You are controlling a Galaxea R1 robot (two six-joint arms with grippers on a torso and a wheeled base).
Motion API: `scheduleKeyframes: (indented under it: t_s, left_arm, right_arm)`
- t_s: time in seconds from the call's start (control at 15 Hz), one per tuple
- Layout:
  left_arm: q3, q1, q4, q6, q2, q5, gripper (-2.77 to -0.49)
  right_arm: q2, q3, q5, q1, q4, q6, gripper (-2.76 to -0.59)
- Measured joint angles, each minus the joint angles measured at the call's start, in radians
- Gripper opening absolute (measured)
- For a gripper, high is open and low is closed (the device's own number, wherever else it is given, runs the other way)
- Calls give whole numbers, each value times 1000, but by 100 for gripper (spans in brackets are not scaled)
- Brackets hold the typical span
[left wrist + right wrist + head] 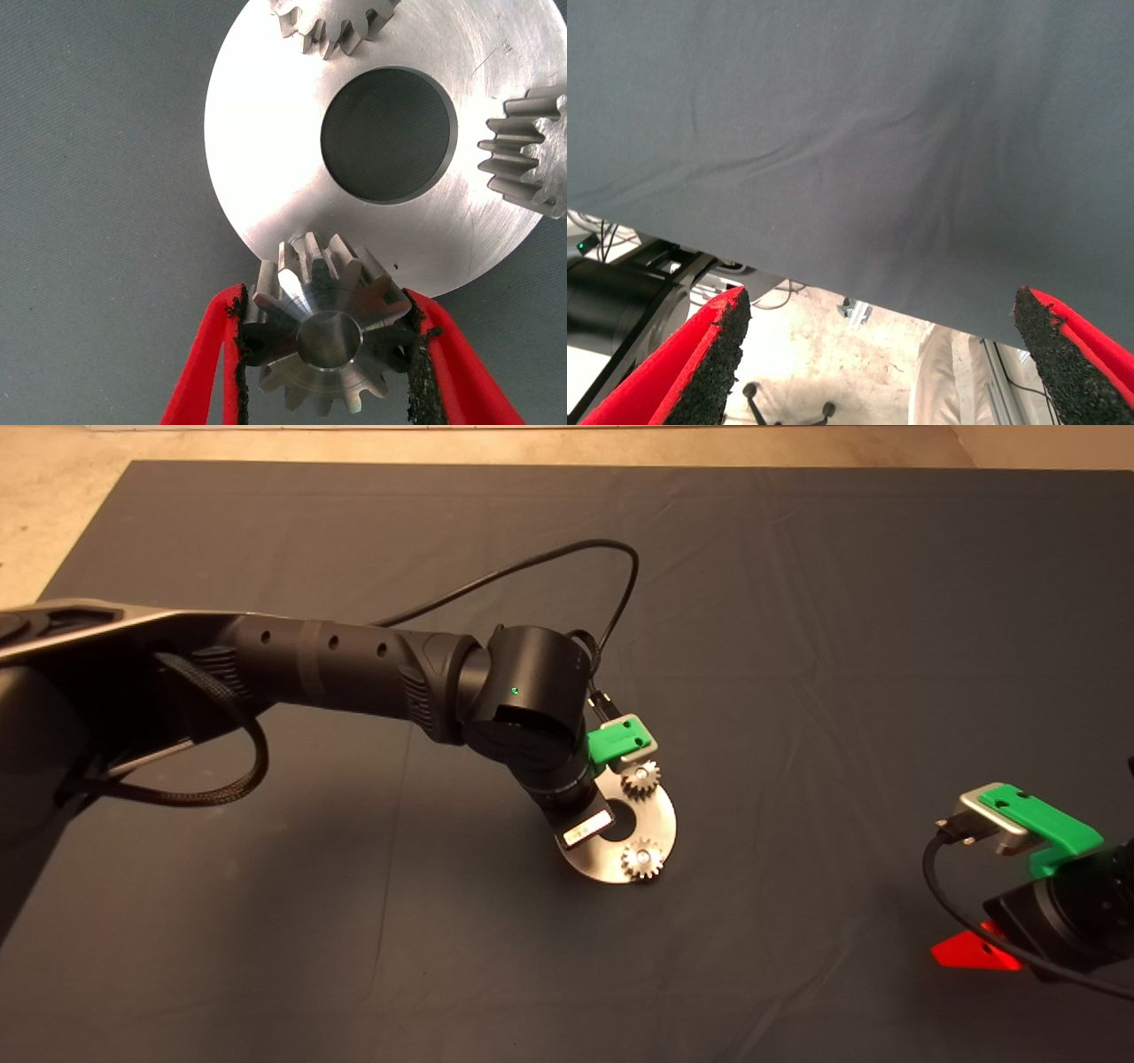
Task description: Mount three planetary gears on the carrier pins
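The shiny round disc [660, 828] with a large centre hole lies on the mat. Two planetary gears [640, 779] [641, 859] sit on its face, and they show again as gears [337, 22] [532, 150] in the left wrist view. My left gripper [328, 332] is shut on a third gear [323, 341] at the disc's rim [266, 177], with a pad touching each side. A shiny round face fills that gear's centre hole. The carrier pins are otherwise hidden under the gears. In the head view the left wrist covers the left fingers.
My right gripper [974, 954] waits at the mat's lower right edge, open and holding nothing; its wrist view shows the mat edge [833, 274], floor and a person's leg [943, 376] beyond. A black cable [567, 558] loops above the left wrist.
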Motion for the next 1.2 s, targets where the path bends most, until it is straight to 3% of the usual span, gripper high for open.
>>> scheduleKeyframes:
  t_s: [1.2]
  left_arm:
    - [-32,1,-1,-12,8,0,-244]
  right_arm:
    - [-28,0,0,0,2,-37,-116]
